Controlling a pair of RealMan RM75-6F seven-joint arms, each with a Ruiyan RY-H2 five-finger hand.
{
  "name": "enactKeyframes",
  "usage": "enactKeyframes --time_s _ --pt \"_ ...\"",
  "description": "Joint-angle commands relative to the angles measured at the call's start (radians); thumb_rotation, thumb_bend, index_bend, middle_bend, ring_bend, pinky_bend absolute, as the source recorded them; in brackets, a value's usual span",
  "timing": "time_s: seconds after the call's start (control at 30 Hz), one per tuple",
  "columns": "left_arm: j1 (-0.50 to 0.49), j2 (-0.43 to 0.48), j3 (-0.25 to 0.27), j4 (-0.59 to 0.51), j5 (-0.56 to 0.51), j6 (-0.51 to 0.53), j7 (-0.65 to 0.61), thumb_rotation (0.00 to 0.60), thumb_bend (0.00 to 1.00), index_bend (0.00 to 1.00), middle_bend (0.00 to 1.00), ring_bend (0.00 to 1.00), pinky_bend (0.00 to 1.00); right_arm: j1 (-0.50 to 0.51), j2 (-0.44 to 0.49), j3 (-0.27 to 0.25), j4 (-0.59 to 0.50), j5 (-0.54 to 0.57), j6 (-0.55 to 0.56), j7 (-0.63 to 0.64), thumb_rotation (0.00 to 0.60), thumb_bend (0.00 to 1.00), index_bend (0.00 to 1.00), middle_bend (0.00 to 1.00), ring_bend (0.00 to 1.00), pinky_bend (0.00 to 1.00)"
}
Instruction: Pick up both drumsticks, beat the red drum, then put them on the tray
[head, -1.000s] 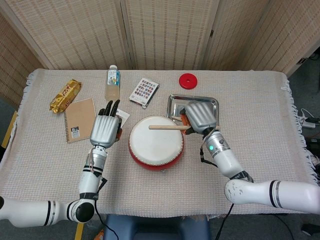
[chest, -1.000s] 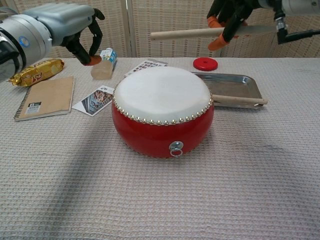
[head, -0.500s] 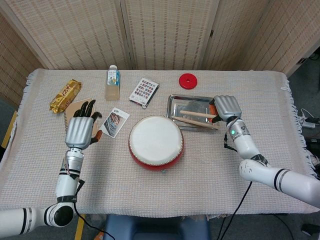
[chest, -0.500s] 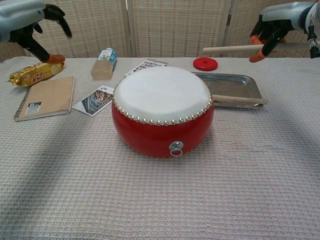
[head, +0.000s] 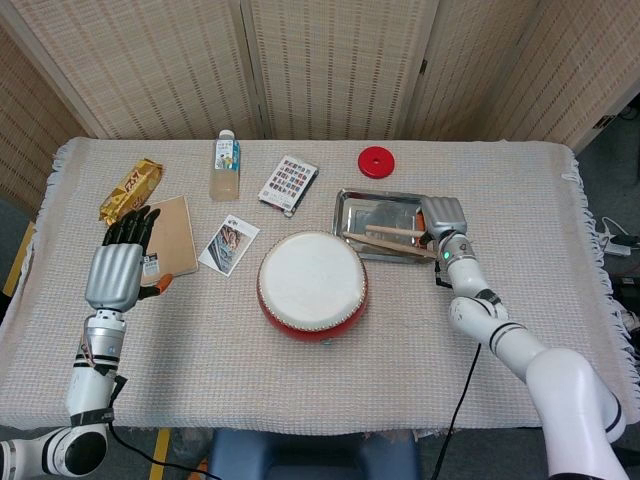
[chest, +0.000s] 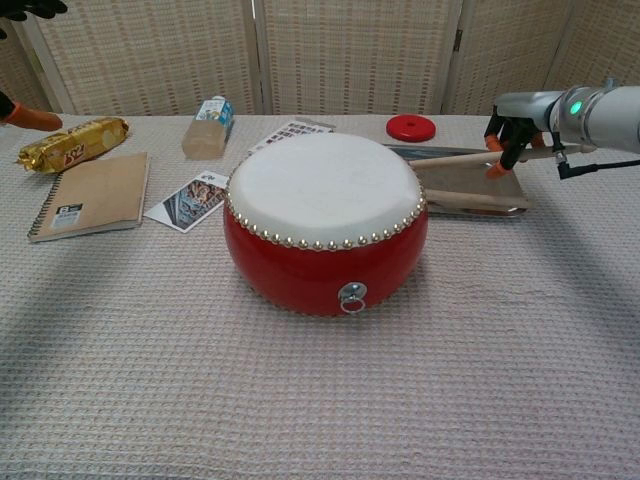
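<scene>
right hand (head: 443, 216) fingers hold drumstick (head: 392, 231) over tray (head: 356, 205) | left hand (head: 117, 274) fingers spread, empty

We record, along the far side of the white woven tablecloth (head: 330, 380): a gold snack packet (head: 129, 190), a brown spiral notebook (head: 172, 232), a clear plastic bottle (head: 225, 168), a patterned card pack (head: 288, 183), a photo card (head: 229, 243), and a red round disc (head: 377, 161).

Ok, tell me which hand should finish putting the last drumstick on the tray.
Right. The right hand already holds a drumstick over the tray, where the other drumstick lies. The left hand is far off, over the notebook.
</scene>
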Motion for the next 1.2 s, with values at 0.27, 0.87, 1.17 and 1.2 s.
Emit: enactKeyframes --time_s 0.27,0.87,1.17,1.2 --pt "0.061 0.032 0.029 0.019 0.037 0.005 -0.058 0.6 0.23 0.0 0.0 0.0 0.11 0.067 -0.215 0.058 0.344 -0.081 -0.162 0.057 0.6 0.27 0.44 0.54 0.36 0.54" --pt "0.101 0.06 0.016 0.065 0.048 -0.012 -0.091 0.6 0.23 0.0 0.0 0.0 0.11 -0.042 0.058 0.138 -0.054 -0.26 0.078 0.199 0.6 0.19 0.17 0.35 0.22 0.49" --pt "0.166 0.059 0.042 0.143 0.084 0.02 -0.145 0.6 0.25 0.0 0.0 0.0 0.11 -0.402 0.534 0.063 -0.831 -0.394 0.564 0.126 0.6 0.19 0.14 0.27 0.14 0.36" --pt "0.175 0.058 0.048 0.148 0.094 0.026 -0.154 0.6 0.25 0.0 0.0 0.0 0.11 -0.433 0.562 0.049 -0.87 -0.414 0.599 0.125 0.6 0.19 0.12 0.24 0.11 0.31"
